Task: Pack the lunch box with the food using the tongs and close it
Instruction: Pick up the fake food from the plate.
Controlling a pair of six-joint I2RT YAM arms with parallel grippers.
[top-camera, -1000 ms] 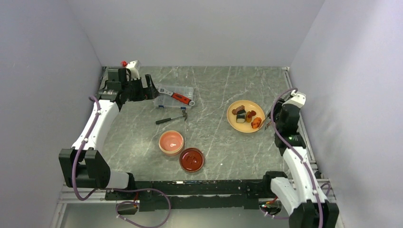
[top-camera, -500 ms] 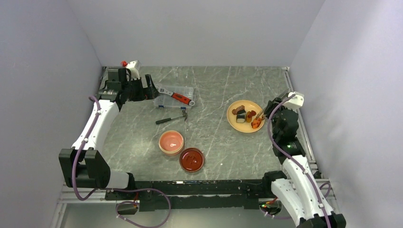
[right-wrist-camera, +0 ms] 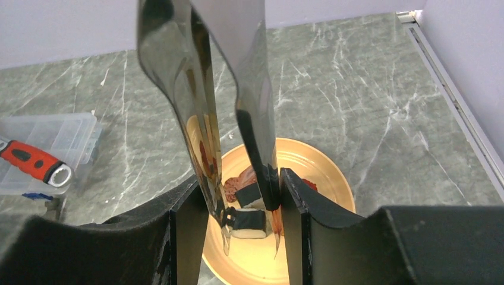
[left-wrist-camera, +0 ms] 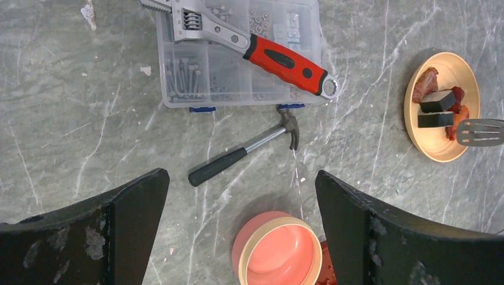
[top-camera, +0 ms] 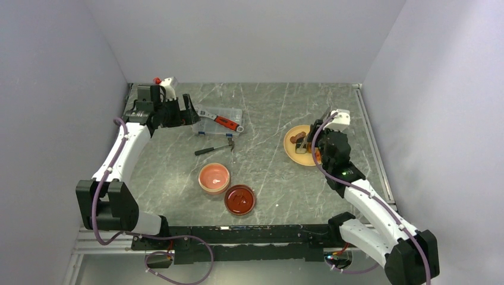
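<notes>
Your right fingers are closed on the tongs, one pad pressing each metal arm. The arms are squeezed only partway, so a gap stays between the tips. Those tips hang over the yellow plate, which sits toward the right edge of the counter. In the right wrist view they stand on either side of a black-and-white piece of the food. You cannot tell from these views whether they touch it. The other brown and orange-red pieces lie beside it on the plate.

Your left fingers are spread as wide as they go and hold nothing. They hover near the far left corner, above a clear case with a red-handled wrench lying on top. A small hammer lies just in front of the case.

The lunch box stands open toward the near edge, left of centre, with nothing inside its pink bowl. Its dark red lid lies on the counter just beside it, nearer the edge and to its right.
</notes>
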